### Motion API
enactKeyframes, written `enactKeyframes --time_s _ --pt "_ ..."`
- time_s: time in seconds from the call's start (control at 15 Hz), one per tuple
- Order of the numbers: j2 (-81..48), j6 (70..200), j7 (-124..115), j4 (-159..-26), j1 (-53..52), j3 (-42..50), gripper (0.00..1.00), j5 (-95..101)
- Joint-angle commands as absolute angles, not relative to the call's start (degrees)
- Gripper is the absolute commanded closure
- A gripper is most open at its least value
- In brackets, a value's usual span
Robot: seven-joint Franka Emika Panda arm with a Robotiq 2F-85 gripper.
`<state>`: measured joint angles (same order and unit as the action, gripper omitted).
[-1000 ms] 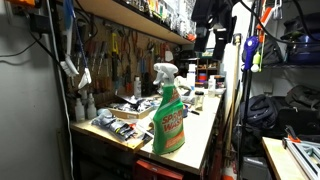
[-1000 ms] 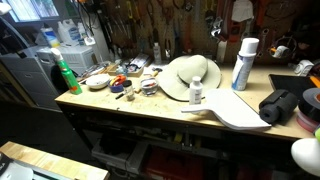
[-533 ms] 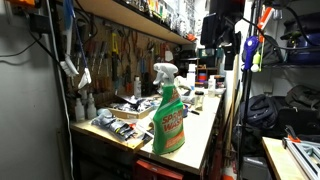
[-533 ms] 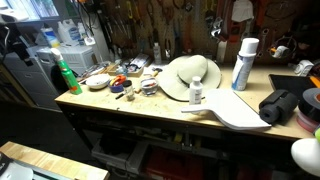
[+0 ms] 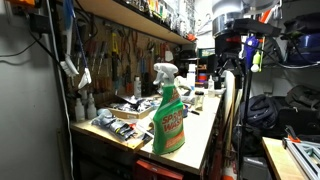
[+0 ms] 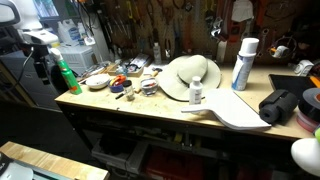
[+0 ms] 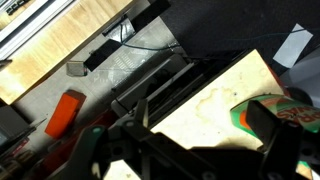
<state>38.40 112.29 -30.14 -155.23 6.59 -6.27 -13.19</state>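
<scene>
My gripper [image 5: 232,72] hangs open and empty in the air past the end of the wooden workbench [image 5: 205,130]. It also shows in an exterior view [image 6: 40,62], high beside the bench's corner. A green spray bottle [image 5: 168,115] with a white trigger head stands upright at that end of the bench [image 6: 150,105] and shows in both exterior views [image 6: 66,75]. In the wrist view the open fingers [image 7: 205,125] frame the bench corner [image 7: 210,95], and the green bottle [image 7: 290,110] lies by one finger, not touching it.
The bench carries a white hat [image 6: 190,75], a tall white can [image 6: 243,63], a small white bottle [image 6: 196,92], a white dustpan [image 6: 240,112], a black roll [image 6: 280,105] and bowls [image 6: 98,82]. Tools hang on the back wall. An orange object [image 7: 65,112] lies on the floor.
The arm has swung farther into both exterior views and come down toward the bench end near the green spray bottle. Nothing on the bench has moved.
</scene>
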Motion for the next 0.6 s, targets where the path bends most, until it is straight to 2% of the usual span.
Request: enactKeyframes --time_s 0.0,0.13,0.53 --pt "38.0 112.5 -30.5 -155.2 6.6 -6.1 0.0 -13.1" --pt "36.8 113.5 -31.8 -154.8 6.3 -6.8 0.0 -13.8" --pt "27.2 143.3 -33.7 -151.5 13.2 -7.1 0.0 -4.7"
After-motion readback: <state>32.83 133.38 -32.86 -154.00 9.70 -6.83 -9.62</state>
